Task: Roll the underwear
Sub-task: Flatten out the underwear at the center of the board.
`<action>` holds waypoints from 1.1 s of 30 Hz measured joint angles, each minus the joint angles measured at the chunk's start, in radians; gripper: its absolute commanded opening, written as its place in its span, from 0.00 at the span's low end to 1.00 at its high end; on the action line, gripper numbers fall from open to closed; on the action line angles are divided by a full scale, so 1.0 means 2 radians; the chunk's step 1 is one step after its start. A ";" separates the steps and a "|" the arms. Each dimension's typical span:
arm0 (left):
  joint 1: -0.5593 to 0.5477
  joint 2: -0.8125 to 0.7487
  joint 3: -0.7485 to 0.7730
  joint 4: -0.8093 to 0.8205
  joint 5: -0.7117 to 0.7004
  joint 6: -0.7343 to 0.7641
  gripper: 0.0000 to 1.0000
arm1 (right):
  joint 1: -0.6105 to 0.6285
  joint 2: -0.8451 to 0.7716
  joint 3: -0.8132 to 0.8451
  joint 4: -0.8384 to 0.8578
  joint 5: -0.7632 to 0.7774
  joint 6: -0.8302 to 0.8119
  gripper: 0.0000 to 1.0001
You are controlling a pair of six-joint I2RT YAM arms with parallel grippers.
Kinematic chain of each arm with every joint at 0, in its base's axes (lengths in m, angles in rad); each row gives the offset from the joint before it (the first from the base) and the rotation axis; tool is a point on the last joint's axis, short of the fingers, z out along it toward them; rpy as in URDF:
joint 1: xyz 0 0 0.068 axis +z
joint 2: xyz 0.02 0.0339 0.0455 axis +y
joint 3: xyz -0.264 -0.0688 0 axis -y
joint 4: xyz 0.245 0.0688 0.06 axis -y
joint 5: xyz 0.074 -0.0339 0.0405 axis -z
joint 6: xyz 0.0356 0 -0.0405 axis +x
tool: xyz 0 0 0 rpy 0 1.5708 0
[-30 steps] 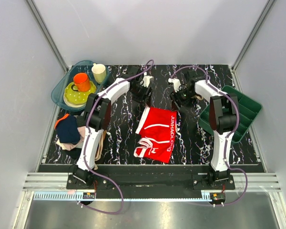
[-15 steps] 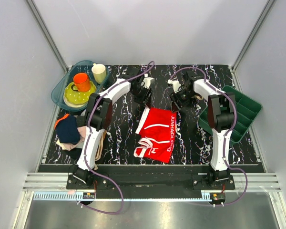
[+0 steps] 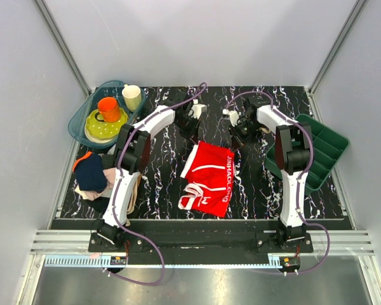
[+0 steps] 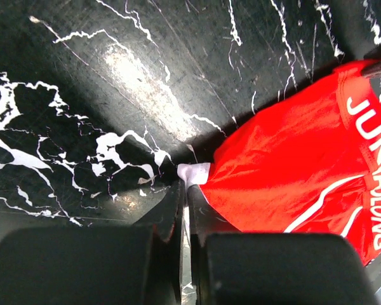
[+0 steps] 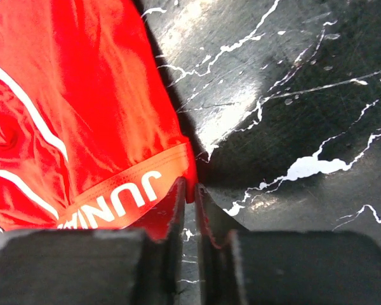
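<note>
The underwear (image 3: 209,178) is bright red with white trim and lettering, and lies flat mid-table on the black marble top. My left gripper (image 3: 193,135) is at its far left corner. In the left wrist view that gripper (image 4: 185,190) is shut on the white-trimmed corner of the underwear (image 4: 292,159). My right gripper (image 3: 236,141) is at the far right corner. In the right wrist view it (image 5: 190,194) is shut on the end of the lettered waistband of the underwear (image 5: 82,95). Both pinched corners rest low against the table.
A teal tray (image 3: 79,124) at the back left holds a yellow-green plate (image 3: 105,126), an orange cup (image 3: 109,109) and a cream mug (image 3: 132,96). A green slotted tray (image 3: 324,149) sits at the right edge. Navy and beige garments (image 3: 92,175) are piled at the left.
Both grippers have gone from open to shut, each on a far corner of the underwear. The arms have barely shifted and the garment lies as before.
</note>
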 measured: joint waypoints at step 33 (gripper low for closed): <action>0.055 -0.200 -0.156 0.254 -0.022 -0.044 0.00 | 0.000 -0.007 0.180 -0.003 -0.023 -0.027 0.00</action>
